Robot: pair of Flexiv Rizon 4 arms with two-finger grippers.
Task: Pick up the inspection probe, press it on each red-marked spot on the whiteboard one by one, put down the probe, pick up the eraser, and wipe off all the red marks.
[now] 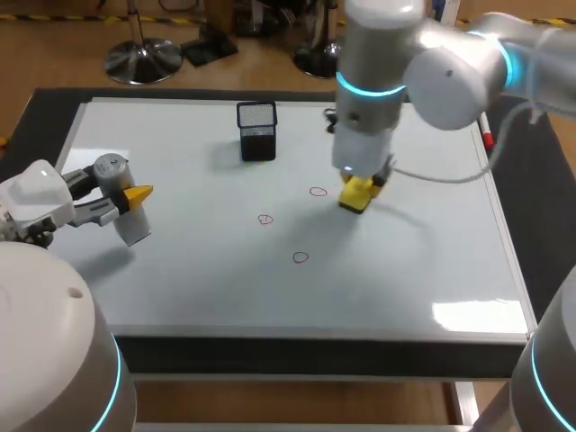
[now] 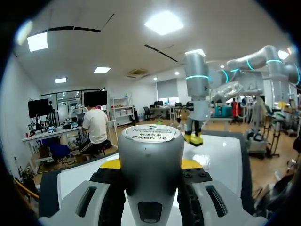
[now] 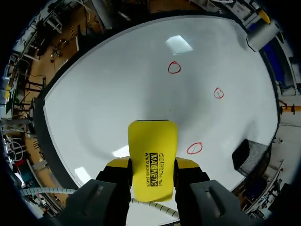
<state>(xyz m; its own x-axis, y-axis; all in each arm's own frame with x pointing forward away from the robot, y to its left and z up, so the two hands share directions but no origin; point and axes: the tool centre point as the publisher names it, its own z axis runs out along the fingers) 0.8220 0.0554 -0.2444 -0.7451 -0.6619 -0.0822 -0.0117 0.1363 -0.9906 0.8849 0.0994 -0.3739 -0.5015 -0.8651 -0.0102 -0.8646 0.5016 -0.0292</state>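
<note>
My left gripper [image 1: 135, 202] is shut on the inspection probe [image 1: 121, 200], a grey cylinder, and holds it above the left part of the whiteboard [image 1: 405, 270]. In the left wrist view the probe [image 2: 150, 160] stands between the fingers of the left gripper [image 2: 150, 165]. My right gripper [image 1: 358, 193] is shut on the yellow eraser [image 1: 356, 195], low over the board just right of the nearest red mark [image 1: 317, 191]. Two more red marks [image 1: 265, 219] [image 1: 301, 257] lie further left and nearer the front. The right wrist view shows the eraser [image 3: 153, 157] in the right gripper [image 3: 153, 165] and the three marks [image 3: 194, 149] [image 3: 218, 92] [image 3: 174, 68].
A black mesh pen holder [image 1: 257, 130] stands at the back of the board, left of the right arm. A red marker [image 1: 487, 139] lies along the board's right edge. The right arm's cable trails over the board's right side.
</note>
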